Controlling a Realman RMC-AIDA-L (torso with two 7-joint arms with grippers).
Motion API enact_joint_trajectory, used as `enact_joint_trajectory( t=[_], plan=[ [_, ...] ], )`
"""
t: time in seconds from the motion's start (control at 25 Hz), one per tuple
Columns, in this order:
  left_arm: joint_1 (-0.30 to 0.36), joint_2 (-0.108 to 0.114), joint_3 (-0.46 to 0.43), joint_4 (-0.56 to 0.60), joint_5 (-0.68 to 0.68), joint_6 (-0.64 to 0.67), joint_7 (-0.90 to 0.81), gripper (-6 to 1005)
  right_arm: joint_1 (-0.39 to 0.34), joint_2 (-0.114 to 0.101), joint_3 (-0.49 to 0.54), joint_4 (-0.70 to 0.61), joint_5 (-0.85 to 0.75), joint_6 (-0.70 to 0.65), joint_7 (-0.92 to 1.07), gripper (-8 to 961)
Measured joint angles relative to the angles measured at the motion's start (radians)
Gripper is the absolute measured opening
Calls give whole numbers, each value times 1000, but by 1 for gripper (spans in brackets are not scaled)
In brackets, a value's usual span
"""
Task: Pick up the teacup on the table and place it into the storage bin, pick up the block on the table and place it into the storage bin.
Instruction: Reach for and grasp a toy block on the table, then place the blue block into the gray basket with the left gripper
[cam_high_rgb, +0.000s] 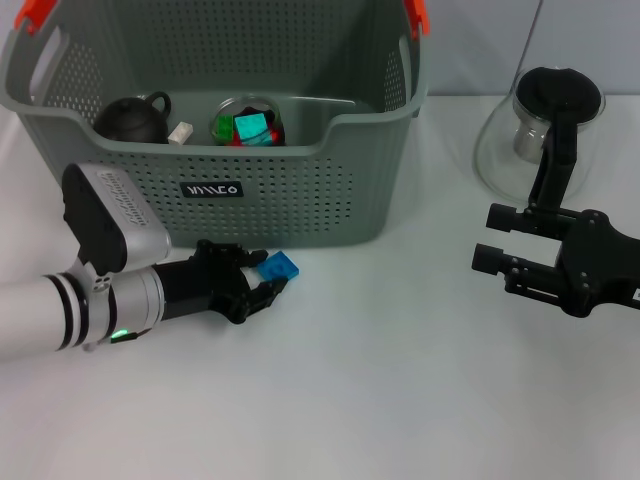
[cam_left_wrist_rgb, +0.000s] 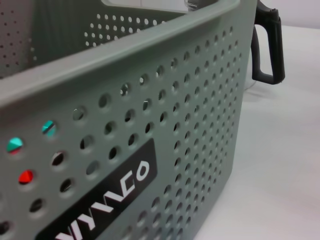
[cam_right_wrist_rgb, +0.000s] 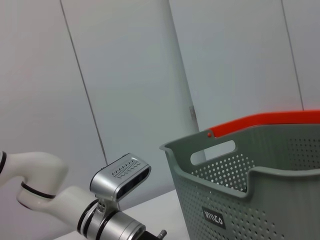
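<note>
We count one storage bin (cam_high_rgb: 300, 190), grey and perforated, standing at the far side of the white table (cam_high_rgb: 380, 380); it bears one black label (cam_high_rgb: 211, 188) on its front wall and two orange handle clips (cam_high_rgb: 418, 14), one at each upper corner. Inside the bin we see one dark teacup (cam_high_rgb: 135, 118) near the robot's left end, one small white piece (cam_high_rgb: 180, 133) just beside it, and one round clear container (cam_high_rgb: 248, 122) holding red, green and teal pieces near the middle. One blue block (cam_high_rgb: 280, 266) lies on the table just in front of the bin, below the label. The left gripper (cam_high_rgb: 262, 276) lies low on the table with its dark fingers (cam_high_rgb: 250, 258) reaching to the block and touching its near edge; we cannot tell from these views whether they are closed on the block or merely spread beside it. The right gripper (cam_high_rgb: 486, 238) hangs well apart on the robot's right, its two fingers spread with nothing between them. Behind it stands one glass pot (cam_high_rgb: 535, 130) with a black lid and a black handle.
</note>
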Motion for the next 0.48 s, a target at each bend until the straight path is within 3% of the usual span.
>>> enact_joint_trajectory(
  t=[0.28,0.48],
  plan=[
    [1,2,-1,6,0,12,-9,404,1,-2,0,0,0,0,5,638],
    [64,23,-3,118,12,217,-121,416,3,-5,0,0,2,-12,10,638]
  ],
)
